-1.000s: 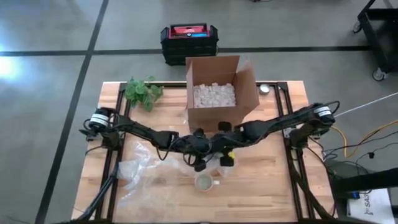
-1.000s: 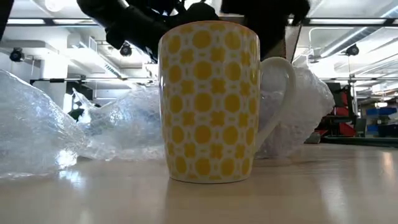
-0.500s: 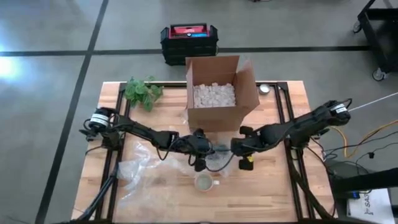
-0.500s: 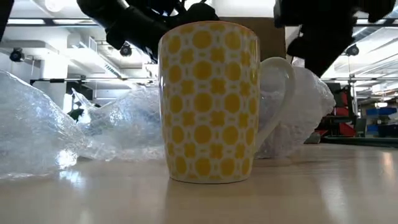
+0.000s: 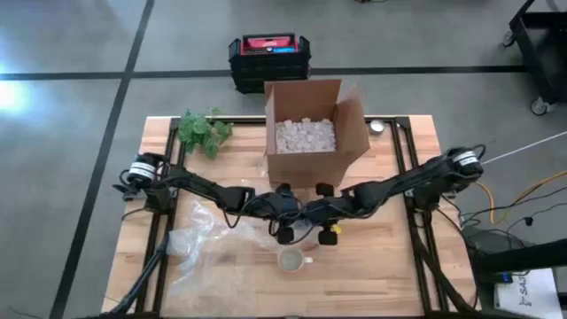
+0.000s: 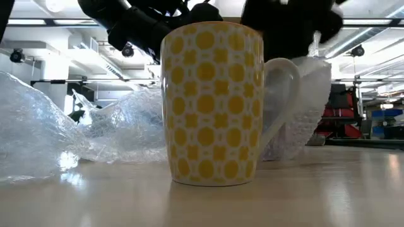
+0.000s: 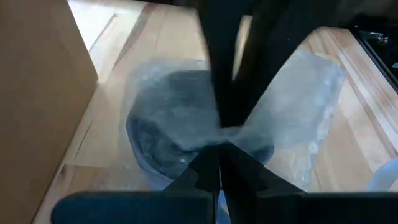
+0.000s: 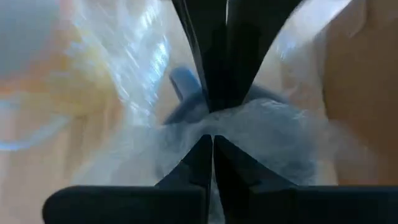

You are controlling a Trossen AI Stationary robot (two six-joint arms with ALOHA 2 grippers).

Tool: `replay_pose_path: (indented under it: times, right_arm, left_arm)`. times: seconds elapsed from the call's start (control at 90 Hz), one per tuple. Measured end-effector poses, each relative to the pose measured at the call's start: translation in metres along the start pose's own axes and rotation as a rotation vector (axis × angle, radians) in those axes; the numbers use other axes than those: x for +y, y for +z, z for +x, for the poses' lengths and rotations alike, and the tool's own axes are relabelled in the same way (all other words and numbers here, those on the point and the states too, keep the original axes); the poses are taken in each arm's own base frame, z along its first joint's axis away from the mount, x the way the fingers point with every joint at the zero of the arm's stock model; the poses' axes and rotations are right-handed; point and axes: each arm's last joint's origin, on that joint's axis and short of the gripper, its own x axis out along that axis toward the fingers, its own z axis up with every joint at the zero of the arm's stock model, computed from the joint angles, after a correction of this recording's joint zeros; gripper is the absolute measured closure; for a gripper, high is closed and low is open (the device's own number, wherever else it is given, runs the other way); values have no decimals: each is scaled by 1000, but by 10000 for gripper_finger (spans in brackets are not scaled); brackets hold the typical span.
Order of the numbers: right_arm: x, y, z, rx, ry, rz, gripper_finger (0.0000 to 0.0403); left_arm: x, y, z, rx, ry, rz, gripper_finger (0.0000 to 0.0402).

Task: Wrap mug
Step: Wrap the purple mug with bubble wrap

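At the centre of the light wooden table (image 5: 390, 266), just short of the open brown cardboard box of white packing fill (image 5: 312, 131), both arms meet over a sheet of clear bubble wrap (image 5: 202, 246). The left gripper (image 5: 285, 213) has its fingers closed on a gathered fold of that wrap, as the left wrist view shows (image 7: 214, 146). The right gripper (image 5: 319, 214) is likewise pinched shut on the film (image 8: 211, 134). Each pincer holds one portion of the wrap, probably so the sheet can be drawn taut and brought over the blue-grey mug under it.

The white ceramic mug with a yellow dot pattern (image 5: 290, 260) stands upright at 6 o'clock from the two grippers, near but apart from them, its handle toward 3 o'clock in the high view. It is bare: the wrap lies behind and beside it (image 6: 76, 135), not around it. Wrapping has instead begun on the blue-grey mug.

A green leafy sprig (image 5: 202, 131) lies at 10 o'clock.
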Motion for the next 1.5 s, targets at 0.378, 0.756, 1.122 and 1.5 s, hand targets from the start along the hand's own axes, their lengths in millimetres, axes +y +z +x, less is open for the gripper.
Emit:
replay_pose_path:
  times: [0.378,0.756,1.122,1.5]
  right_arm:
    - [-6,9,15,32,-9,-25,401]
    - [-6,12,12,25,-9,-32,401]
    - [-10,34,-51,64,-16,-37,401]
    - [14,21,-48,39,139,-37,401]
  left_arm:
    - [-2,20,-19,-66,-6,7,402]
    - [11,0,9,-21,48,7,402]
    - [12,-8,16,8,46,0,402]
    - [12,-8,16,7,45,0,402]
